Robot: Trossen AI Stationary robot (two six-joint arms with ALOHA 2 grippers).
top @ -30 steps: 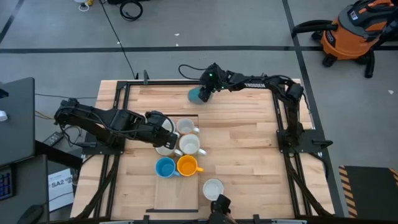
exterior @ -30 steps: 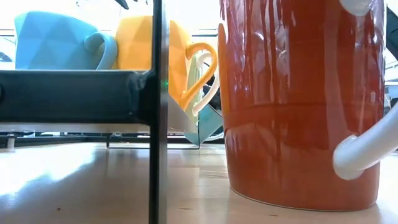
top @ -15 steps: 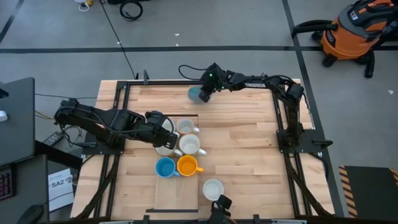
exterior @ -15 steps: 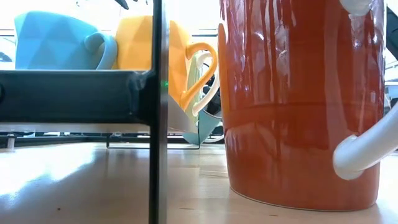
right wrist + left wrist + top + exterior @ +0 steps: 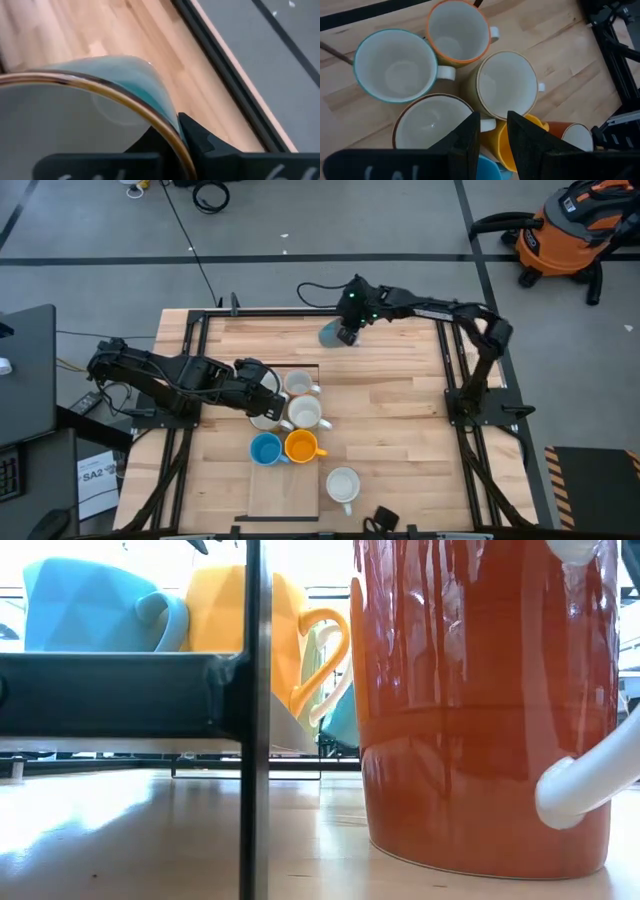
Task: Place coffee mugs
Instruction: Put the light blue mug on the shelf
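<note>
Looking down from the high view, I am seeing the left gripper (image 5: 268,398) hovering over the cluster of mugs near the middle of the wooden table (image 5: 390,420). In the left wrist view its fingers (image 5: 470,145) are standing a little apart, with the handle of a white mug (image 5: 427,125) showing between them; I cannot tell if they are touching it.

The mugs in the cluster are all standing upright, mouths facing up. The white mug (image 5: 298,384) at the far side and the cream mug (image 5: 304,412) just in front of it are pointing their handles to the right. Nearer to me, the bright blue mug (image 5: 266,448) and the orange mug (image 5: 299,445) are standing side by side, touching, and the orange handle is also pointing right. One more mug, rust-red outside and white inside (image 5: 342,483), is standing alone close to the near edge.

Further right, at the far edge of the table, the right gripper (image 5: 347,335) is clamped on the rim of the pale green mug (image 5: 331,334). In the right wrist view one finger (image 5: 197,137) is pressing the outside of that rim, and the mug (image 5: 125,80) is leaning rather than standing straight.
</note>
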